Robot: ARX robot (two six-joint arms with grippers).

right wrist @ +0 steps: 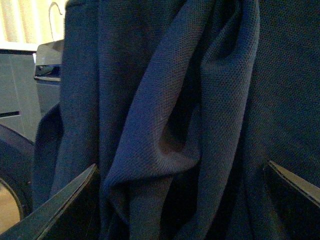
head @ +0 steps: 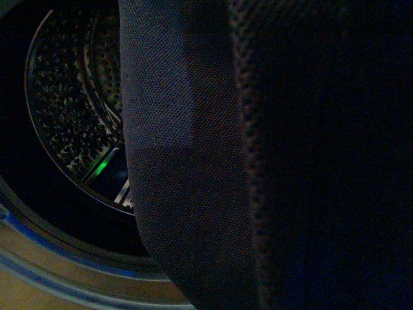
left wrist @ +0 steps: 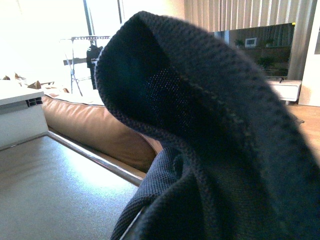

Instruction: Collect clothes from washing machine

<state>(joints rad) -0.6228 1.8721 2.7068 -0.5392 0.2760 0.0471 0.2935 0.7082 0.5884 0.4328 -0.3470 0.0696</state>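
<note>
The clothes [head: 193, 161], a dark navy mesh-knit garment, hang close in front of the front camera and cover most of that view. Behind them on the left is the washing machine's perforated steel drum [head: 71, 110] inside its open round mouth. My left gripper is shut on the clothes [left wrist: 210, 150]; the fabric drapes over it and hides the jaws. My right gripper [right wrist: 182, 200] is open, its two dark fingers [right wrist: 65, 205] spread wide on either side of the hanging folds of the clothes [right wrist: 170, 110].
A green light [head: 100, 169] glows low in the drum. The washing machine's grey rim [head: 58, 265] curves along the bottom left. In the left wrist view a grey machine top [left wrist: 45, 190], a brown leather sofa [left wrist: 95, 127] and a TV [left wrist: 260, 47] show.
</note>
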